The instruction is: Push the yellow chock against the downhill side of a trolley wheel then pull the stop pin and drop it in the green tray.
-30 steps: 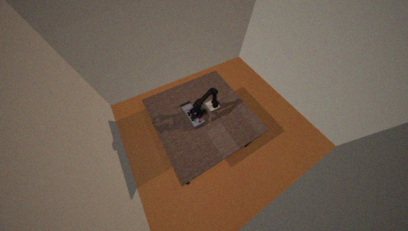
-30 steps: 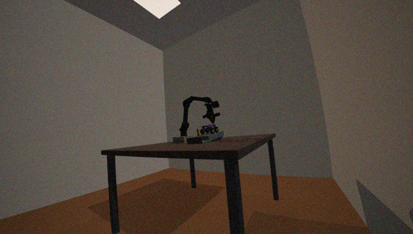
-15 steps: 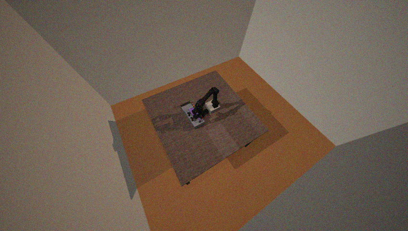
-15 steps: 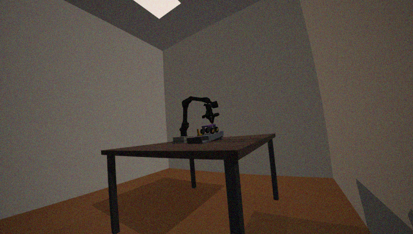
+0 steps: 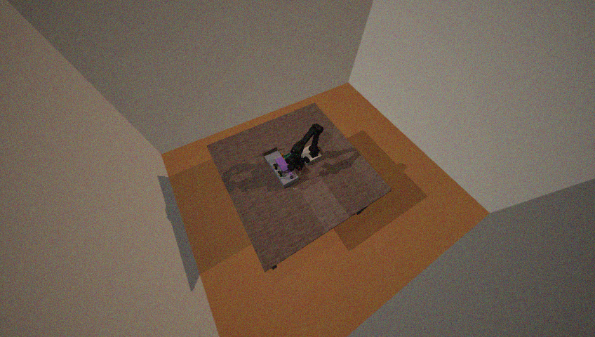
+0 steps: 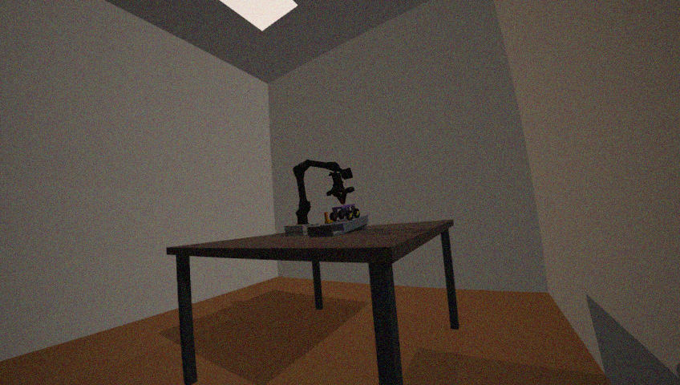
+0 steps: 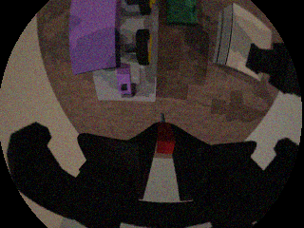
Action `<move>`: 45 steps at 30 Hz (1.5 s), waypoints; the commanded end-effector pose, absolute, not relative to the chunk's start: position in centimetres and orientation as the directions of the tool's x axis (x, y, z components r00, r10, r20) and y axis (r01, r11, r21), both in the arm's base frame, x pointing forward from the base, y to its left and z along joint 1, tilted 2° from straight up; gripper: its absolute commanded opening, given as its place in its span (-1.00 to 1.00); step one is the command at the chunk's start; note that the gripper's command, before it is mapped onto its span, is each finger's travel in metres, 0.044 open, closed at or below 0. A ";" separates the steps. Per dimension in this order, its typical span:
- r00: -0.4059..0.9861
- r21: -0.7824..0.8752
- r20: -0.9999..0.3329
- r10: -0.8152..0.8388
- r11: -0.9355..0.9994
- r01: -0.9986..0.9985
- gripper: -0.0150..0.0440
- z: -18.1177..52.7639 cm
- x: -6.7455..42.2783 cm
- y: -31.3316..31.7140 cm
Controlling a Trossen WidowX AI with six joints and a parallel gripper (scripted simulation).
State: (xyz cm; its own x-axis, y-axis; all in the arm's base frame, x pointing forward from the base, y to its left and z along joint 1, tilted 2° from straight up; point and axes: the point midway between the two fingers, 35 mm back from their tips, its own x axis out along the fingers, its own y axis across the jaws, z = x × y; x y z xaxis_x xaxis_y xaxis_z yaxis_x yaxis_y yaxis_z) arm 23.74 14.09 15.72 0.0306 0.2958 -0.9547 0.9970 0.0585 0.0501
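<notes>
A: Trolley, purple box body w/ black wheels (image 7: pixel 95 22), sits on grey ramp (image 7: pixel 142 85), beside green tray (image 7: pixel 180 3).

B: Arm pose?

A: Bent over, black gripper (image 7: pixel 165 146) pointing down above table, clamped on red-headed stop pin (image 7: pixel 166 140).

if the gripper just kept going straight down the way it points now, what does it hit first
Probably bare table top, between the ramp and the arm's base. The gripper holds the red-headed stop pin, whose tip would land first. Depth is hard to judge; the green tray lies further ahead.
</notes>
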 end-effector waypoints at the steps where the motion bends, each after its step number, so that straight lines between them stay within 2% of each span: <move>1: 0.034 0.052 -0.955 0.293 0.054 0.997 -0.49 15.6 22.3 14.0; 9: 0.034 0.052 -0.956 0.292 0.054 0.997 -0.49 15.4 22.2 13.1; 45: 0.035 0.052 -0.960 0.279 0.055 0.997 -0.49 13.1 23.4 -1.0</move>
